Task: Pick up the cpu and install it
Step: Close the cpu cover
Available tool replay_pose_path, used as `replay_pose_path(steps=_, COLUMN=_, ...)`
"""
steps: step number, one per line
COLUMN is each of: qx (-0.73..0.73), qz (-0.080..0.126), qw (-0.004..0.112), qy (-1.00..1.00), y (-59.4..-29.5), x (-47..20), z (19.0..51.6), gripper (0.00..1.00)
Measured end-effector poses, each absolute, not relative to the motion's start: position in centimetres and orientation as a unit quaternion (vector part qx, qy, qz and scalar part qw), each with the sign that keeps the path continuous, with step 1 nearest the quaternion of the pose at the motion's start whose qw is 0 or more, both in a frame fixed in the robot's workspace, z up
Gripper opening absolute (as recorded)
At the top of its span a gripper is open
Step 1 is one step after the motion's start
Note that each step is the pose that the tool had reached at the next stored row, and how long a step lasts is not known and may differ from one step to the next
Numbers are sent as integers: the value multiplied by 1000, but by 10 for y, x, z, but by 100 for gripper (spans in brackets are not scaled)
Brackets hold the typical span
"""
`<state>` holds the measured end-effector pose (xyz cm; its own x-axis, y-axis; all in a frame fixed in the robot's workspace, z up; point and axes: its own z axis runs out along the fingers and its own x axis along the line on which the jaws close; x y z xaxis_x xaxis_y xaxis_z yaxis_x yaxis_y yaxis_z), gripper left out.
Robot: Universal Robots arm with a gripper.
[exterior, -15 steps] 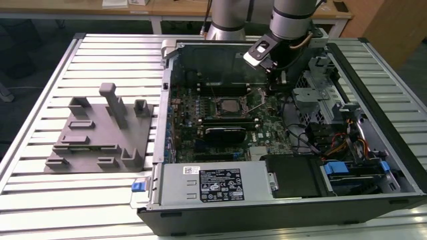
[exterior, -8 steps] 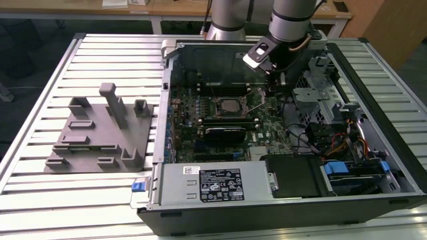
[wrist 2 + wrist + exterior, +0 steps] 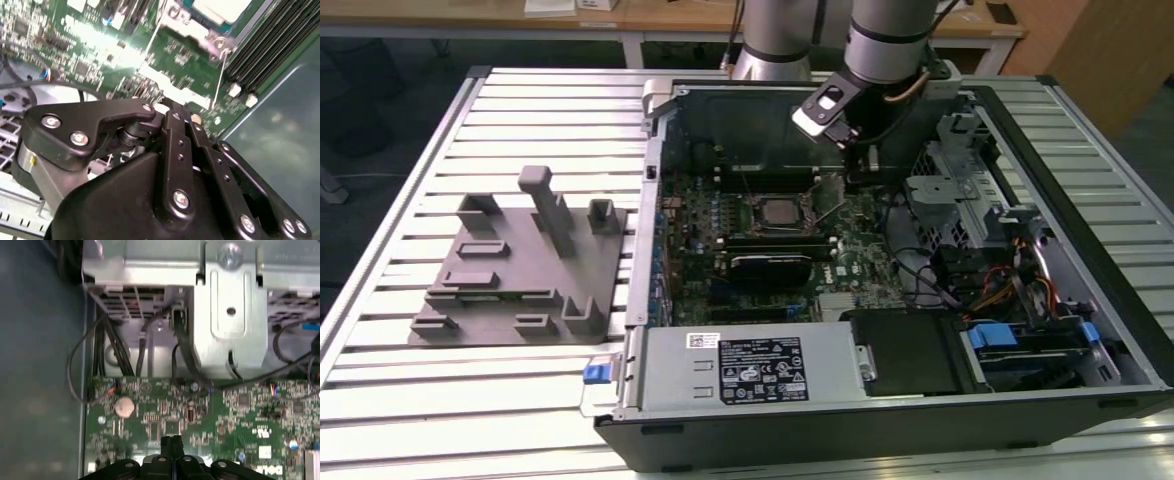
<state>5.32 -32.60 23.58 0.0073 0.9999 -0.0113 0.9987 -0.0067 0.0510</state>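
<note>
The cpu point(image 3: 781, 210), a small square chip with a silvery top, lies flat in the socket in the middle of the motherboard point(image 3: 854, 270) inside the open computer case. In the second wrist view a corner of the cpu point(image 3: 220, 7) shows beside a thin wire lever point(image 3: 220, 75). My gripper point(image 3: 859, 168) hangs over the board, to the exterior view's right of the cpu and a little farther back, apart from it. Both wrist views show its black fingertips pressed together with nothing between them: gripper point(image 3: 167, 106), gripper point(image 3: 172, 441).
A grey fixture block point(image 3: 520, 265) sits on the slatted table at the exterior view's left. The case holds a power supply point(image 3: 747, 370) at the front, a metal drive cage point(image 3: 961, 190) and cable bundles point(image 3: 987, 290) on the right. A coin cell point(image 3: 125, 406) sits on the board.
</note>
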Motion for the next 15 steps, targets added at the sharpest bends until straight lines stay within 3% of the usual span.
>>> replay_pose_path(steps=15, qx=709, qz=22, qw=21, qy=704, y=-326, x=22, z=236, gripper=11)
